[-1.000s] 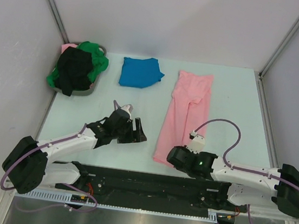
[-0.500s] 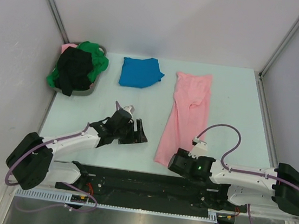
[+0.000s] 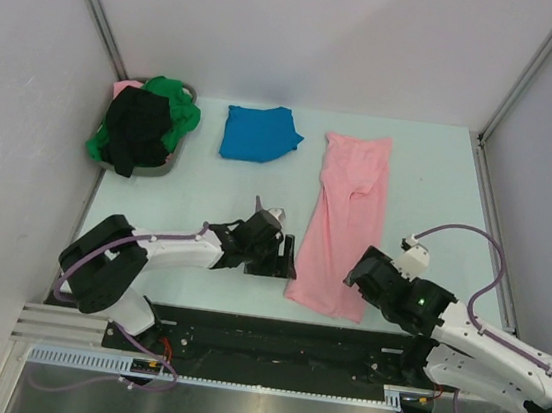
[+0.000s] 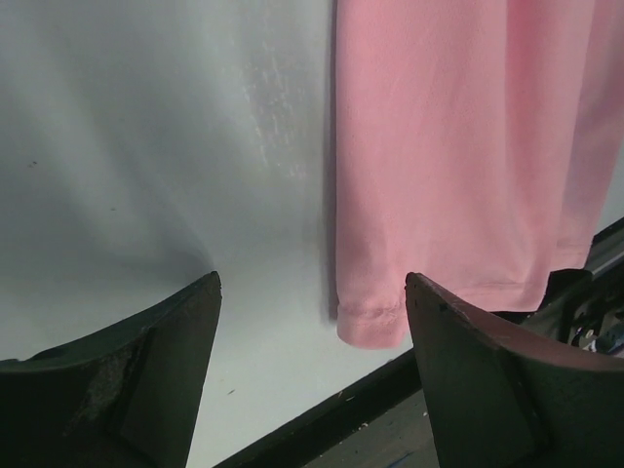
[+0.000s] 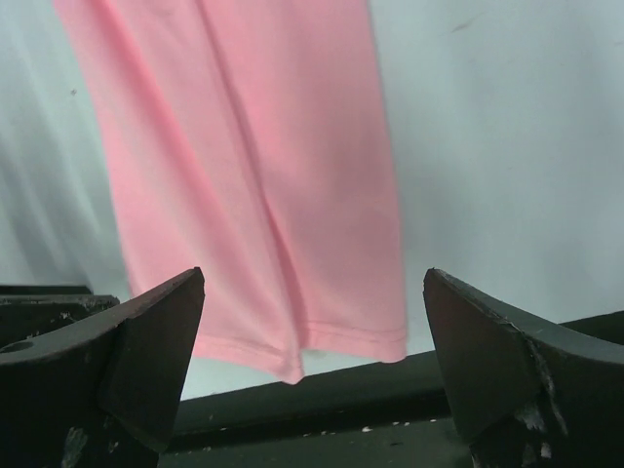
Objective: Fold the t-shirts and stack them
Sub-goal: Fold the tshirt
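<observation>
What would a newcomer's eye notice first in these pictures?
The long pink t-shirt, folded into a strip right of centre, stands out, with the open left claw and open right claw on either side of its near hem. Behind lie a folded blue t-shirt and, far left, a grey basket heaped with a black t-shirt and a green t-shirt.

White arms [image 3: 172, 248], black fingers [image 4: 136, 375], purple cables [image 3: 460, 227].
</observation>
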### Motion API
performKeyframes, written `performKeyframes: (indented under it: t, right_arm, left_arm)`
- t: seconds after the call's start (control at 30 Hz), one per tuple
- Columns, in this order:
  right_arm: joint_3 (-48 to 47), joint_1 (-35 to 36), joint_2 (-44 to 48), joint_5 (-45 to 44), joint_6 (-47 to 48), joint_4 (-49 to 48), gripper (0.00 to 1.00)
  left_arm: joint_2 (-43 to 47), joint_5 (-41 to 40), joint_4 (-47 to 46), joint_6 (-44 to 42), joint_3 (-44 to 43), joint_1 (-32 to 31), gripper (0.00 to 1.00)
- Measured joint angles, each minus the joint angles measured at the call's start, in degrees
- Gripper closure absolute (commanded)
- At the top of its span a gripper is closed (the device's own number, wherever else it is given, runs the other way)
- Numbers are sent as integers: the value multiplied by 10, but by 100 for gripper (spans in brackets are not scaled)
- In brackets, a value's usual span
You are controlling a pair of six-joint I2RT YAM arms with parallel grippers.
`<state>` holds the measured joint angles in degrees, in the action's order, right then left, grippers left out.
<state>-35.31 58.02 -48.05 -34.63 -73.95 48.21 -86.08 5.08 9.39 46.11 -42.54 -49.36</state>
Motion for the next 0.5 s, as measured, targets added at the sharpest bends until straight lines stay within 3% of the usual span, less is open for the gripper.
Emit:
performKeyframes:
  t: [0.27,0.37,0.5]
  right_arm:
    - [3,-38,35,-2,29,40,0]
    - [19,-40,41,0,30,39,0]
    - [41,-42,41,7,30,39,0]
  left_arm:
    - [-29,13,-47,15,-1,-31,20]
    - [-38,19,-68,24,0,-45,24]
    - [-44,28,-95,37,9,-62,38]
